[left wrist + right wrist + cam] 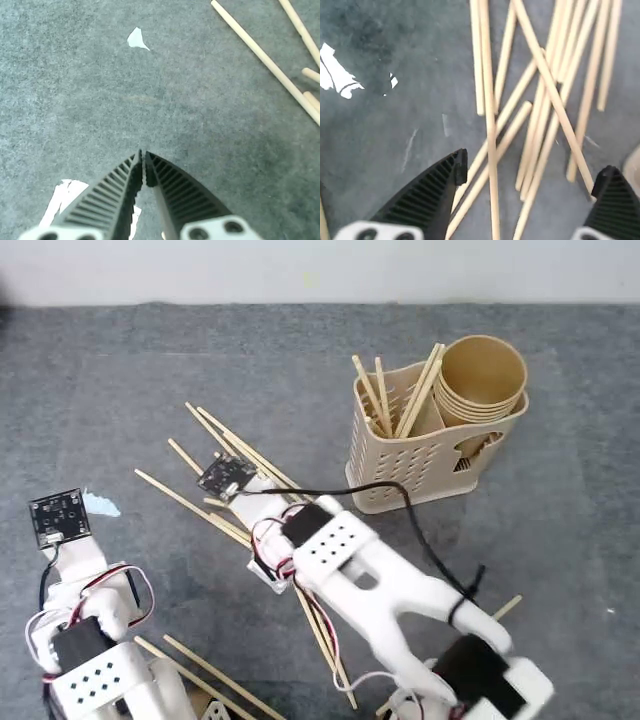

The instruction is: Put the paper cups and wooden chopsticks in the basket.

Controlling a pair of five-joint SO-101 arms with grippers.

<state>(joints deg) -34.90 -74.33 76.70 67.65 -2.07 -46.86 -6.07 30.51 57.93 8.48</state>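
Right tool (534, 170) is spread wide over loose wooden chopsticks (544, 75) mid-counter (150, 360), its arm (400, 600) hiding some. Left tool (144, 157) is closed, empty. Paper cups (485, 370) sit stacked in the basket (400, 465) toward the far-right corner.

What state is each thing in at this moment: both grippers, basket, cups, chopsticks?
Left gripper: shut, holding nothing.
Right gripper: open, holding nothing.
Basket: upright.
Paper cups: stacked, standing in the basket.
Chopsticks in basket: standing, leaning.
Loose chopsticks: lying flat on the table, crossing one another.
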